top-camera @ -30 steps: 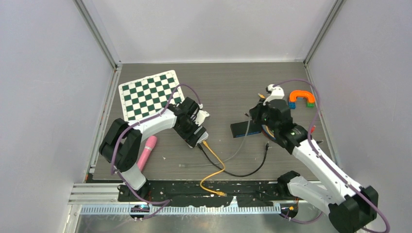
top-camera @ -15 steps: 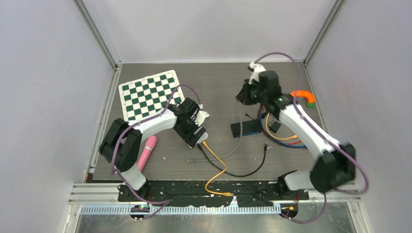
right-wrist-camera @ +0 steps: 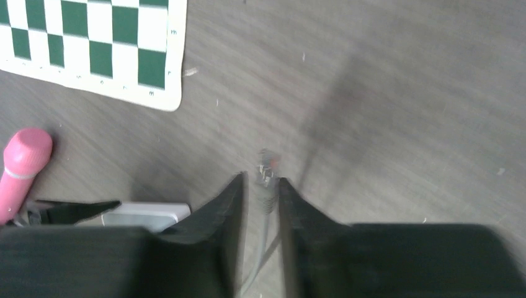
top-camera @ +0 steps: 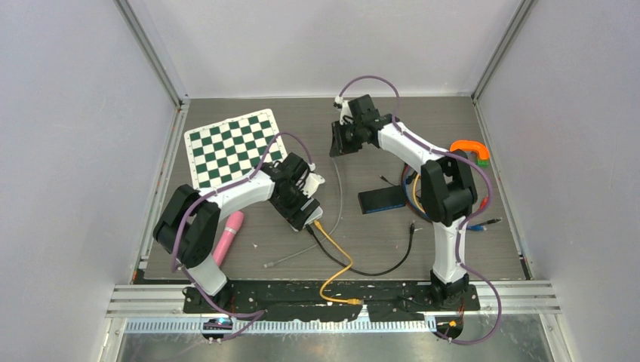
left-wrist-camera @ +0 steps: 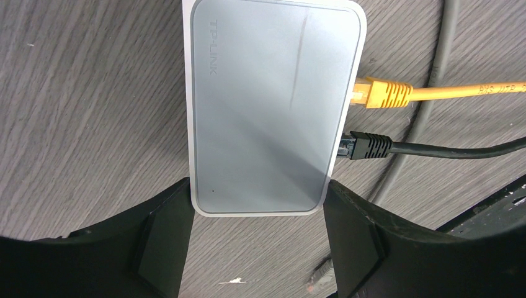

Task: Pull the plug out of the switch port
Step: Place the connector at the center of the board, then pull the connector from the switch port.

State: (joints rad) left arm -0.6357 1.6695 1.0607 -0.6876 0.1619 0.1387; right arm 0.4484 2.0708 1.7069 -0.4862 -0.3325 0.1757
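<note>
The right gripper (right-wrist-camera: 260,181) is letting go of the grey plug (right-wrist-camera: 267,167), well apart from the switch (left-wrist-camera: 273,105).
The left gripper (left-wrist-camera: 255,195) pinches the switch's near end between both fingers, flat on the table (top-camera: 362,249). A yellow plug (left-wrist-camera: 381,93) and a black plug (left-wrist-camera: 366,147) sit in its ports. The grey cable (top-camera: 337,197) is coming loose from the right gripper and trails past the switch.

Left fingers (left-wrist-camera: 161,248) clamped; right fingers (right-wrist-camera: 217,214) opening.
</note>
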